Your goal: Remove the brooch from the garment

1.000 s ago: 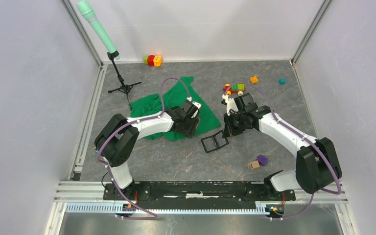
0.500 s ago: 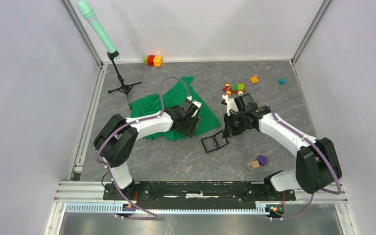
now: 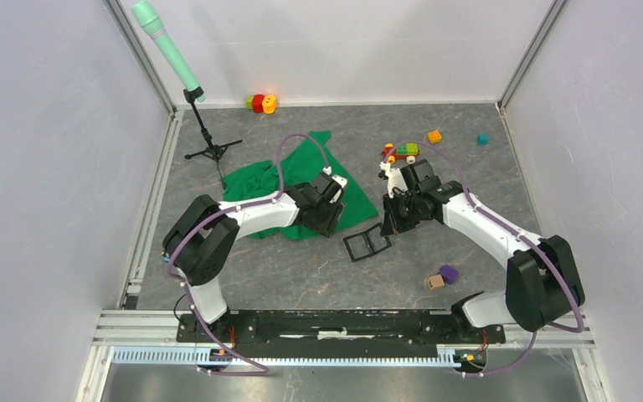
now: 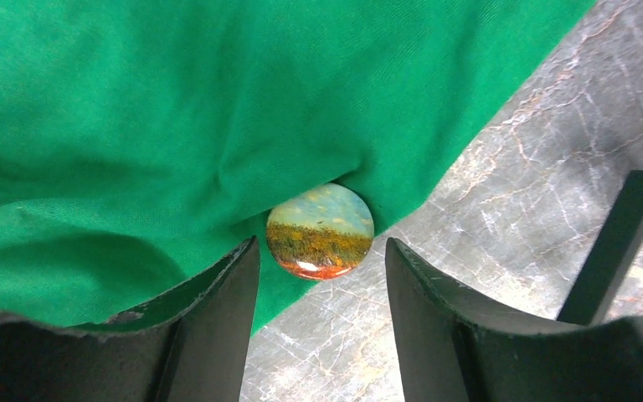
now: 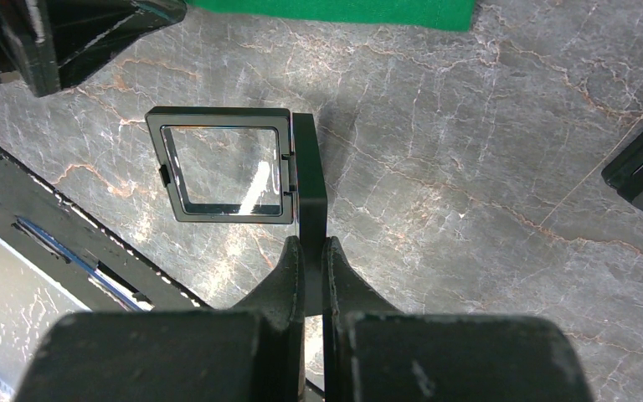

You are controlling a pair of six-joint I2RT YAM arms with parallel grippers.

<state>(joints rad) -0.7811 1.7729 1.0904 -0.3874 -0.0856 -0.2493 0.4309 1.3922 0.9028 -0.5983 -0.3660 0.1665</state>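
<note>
Obs: left claw (image 4: 321,244) open, jaws standing either side of the brooch (image 4: 320,231), which lies just ahead and centred in the gap; no contact visible. The brooch is a round disc, so no long axis. Its upper rim is tucked under a fold at the hem of the garment (image 4: 176,100) and its lower half lies on the green cloth, its lower right edge at the bare grey surface (image 4: 511,167). Left arm is clearly nearer.

Right claw (image 5: 310,247) is clamped on the side bar of the black hinged frame (image 5: 222,163), right of the hem.

Judgement: a straight advance has room, but the left finger may pinch fabric.
</note>
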